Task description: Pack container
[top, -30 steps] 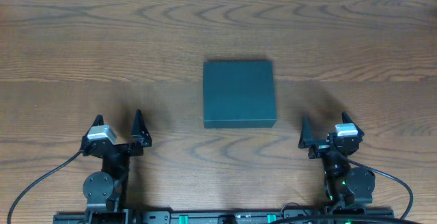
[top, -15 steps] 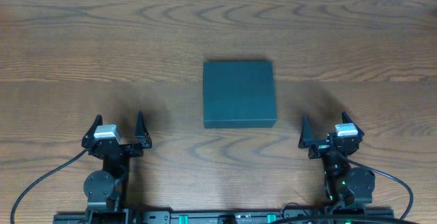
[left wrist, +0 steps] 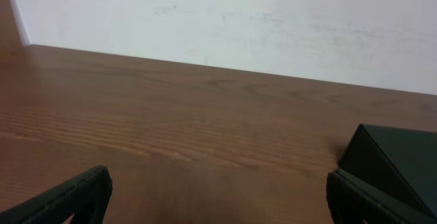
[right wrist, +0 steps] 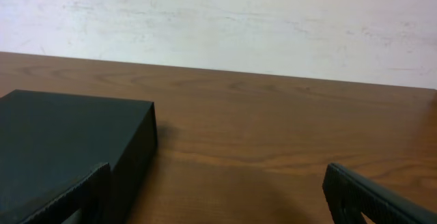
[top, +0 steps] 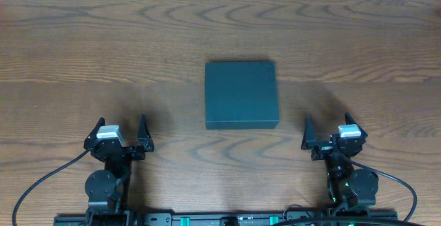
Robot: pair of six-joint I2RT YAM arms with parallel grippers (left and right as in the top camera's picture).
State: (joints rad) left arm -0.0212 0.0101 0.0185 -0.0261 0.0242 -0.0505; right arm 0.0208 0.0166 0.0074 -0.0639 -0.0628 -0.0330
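Both the left gripper (top: 118,130) and right gripper (top: 330,131) sat spread and empty, so reaching squarely for the closed container (top: 241,95) looked wisest

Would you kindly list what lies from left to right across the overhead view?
Left pincer, open and empty → container, closed, at the table's middle → right pincer, open and empty.

I count one container (top: 241,95), closed, on one wooden table (top: 83,54). I see two arms, so two grippers: left gripper (top: 117,134), right gripper (top: 331,131). One white wall (left wrist: 273,26).
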